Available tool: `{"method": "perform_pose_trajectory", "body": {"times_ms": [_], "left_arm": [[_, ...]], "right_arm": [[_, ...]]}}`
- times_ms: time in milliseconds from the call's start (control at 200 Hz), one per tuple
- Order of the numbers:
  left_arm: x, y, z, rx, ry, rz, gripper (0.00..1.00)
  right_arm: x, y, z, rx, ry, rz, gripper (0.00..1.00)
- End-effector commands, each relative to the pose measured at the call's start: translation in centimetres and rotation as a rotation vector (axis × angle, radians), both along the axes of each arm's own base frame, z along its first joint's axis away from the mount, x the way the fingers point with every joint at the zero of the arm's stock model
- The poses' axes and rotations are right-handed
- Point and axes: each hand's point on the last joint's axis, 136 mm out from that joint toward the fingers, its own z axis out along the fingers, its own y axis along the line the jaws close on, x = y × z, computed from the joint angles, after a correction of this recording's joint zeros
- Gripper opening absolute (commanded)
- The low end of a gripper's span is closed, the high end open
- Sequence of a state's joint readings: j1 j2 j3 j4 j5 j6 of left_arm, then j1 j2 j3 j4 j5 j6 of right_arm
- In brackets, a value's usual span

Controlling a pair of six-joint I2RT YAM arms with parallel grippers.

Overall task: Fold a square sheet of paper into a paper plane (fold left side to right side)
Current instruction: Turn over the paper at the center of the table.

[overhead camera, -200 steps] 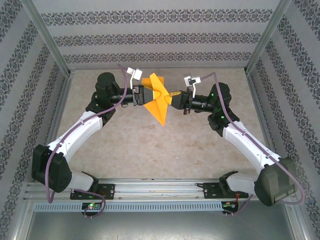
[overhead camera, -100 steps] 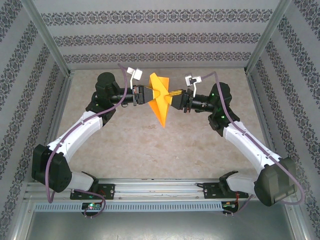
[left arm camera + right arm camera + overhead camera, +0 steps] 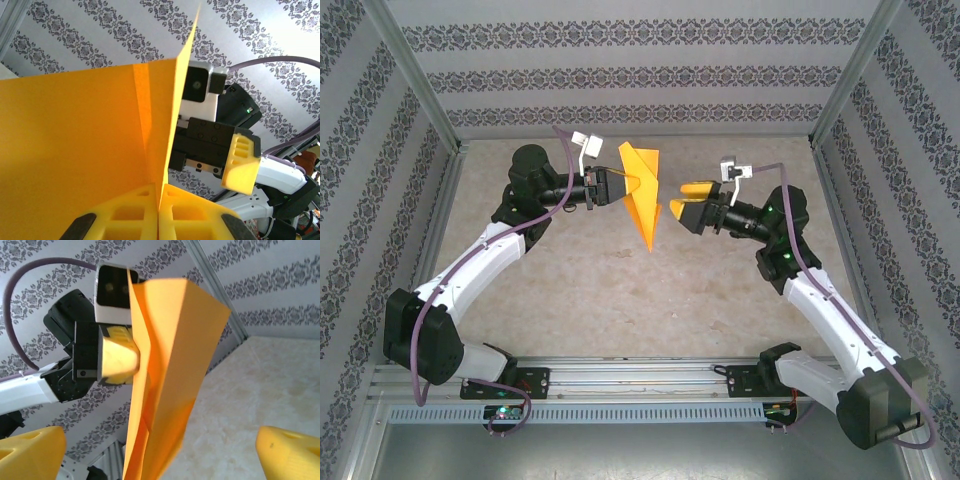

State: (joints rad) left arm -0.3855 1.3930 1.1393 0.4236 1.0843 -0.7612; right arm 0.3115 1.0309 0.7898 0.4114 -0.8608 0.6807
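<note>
Right gripper [image 3: 678,199] backed off; paper plane [image 3: 643,195] hangs pinched in left gripper [image 3: 618,186]

Left arm [image 3: 485,258] and right arm [image 3: 830,312], white links, black joints, purple cable [image 3: 280,61] along each, left gripper [image 3: 620,187] and right gripper [image 3: 682,199] black with yellow ribbed fingers [image 3: 240,165], white camera [image 3: 112,287] at twelve o'clock over each, green lights [image 3: 767,210] on right arm.
</note>
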Motion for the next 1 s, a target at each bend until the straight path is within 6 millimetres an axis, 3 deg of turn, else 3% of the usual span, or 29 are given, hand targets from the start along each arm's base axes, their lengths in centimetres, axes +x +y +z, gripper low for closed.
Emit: {"method": "perform_pose_trajectory", "body": {"times_ms": [0, 255, 555, 994], "left_arm": [[-0.5, -0.2, 2.0, -0.038, -0.084, -0.008, 0.08], [-0.4, -0.3, 2.0, -0.043, -0.084, -0.015, 0.08], [-0.4, -0.5, 1.8, -0.046, -0.079, -0.022, 0.08], [-0.5, -0.7, 1.1, -0.039, -0.064, -0.032, 0.08]], "right_arm": [[-1.4, 1.0, -0.8, 0.007, 0.048, 0.059, 0.98], [-2.4, 3.2, -0.5, 0.007, 0.062, 0.137, 0.93], [-1.8, 4.7, 0.6, 0.015, 0.090, 0.186, 0.66], [-1.0, 5.0, 1.2, 0.011, 0.084, 0.175, 0.28]]}}
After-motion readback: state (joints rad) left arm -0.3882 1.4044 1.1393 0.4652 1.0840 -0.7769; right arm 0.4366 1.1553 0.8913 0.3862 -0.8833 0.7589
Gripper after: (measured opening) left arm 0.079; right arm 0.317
